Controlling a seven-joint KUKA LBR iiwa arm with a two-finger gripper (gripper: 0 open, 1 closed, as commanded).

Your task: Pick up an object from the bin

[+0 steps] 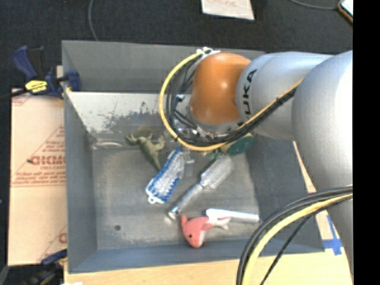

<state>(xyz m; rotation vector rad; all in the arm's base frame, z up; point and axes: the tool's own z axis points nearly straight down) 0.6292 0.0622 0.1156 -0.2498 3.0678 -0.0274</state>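
In the camera view, the arm's orange wrist cover [217,88] hangs low over the 1 o'clock part of the grey metal bin [77,189]. The cover masks whatever is directly beneath it, so we cannot tell whether the gripper is spread or closed, nor whether it has anything in it. Three things lie nearest its lower edge. A green toy dinosaur [148,144] is at 11 o'clock on the bin floor. A blue-bristled brush [166,177] lies near the centre, its upper end pointing toward 1 o'clock under the cover. A clear-handled brush [205,183] lies just at its 3 o'clock side. A teal object [240,146] peeks out from under the arm at 2 o'clock. A pink toy whale [196,230] and a white piece [231,217] touching it sit close to the clear-handled brush, at 5 o'clock. We judge the likeliest target to be the blue brush's upper end or the dinosaur beside it. The main risk is crowding, because the two brushes and the dinosaur lie close enough together that a grasp could catch two at once or nudge one aside. A slim, slanted brush handle could also slip free on the lift.
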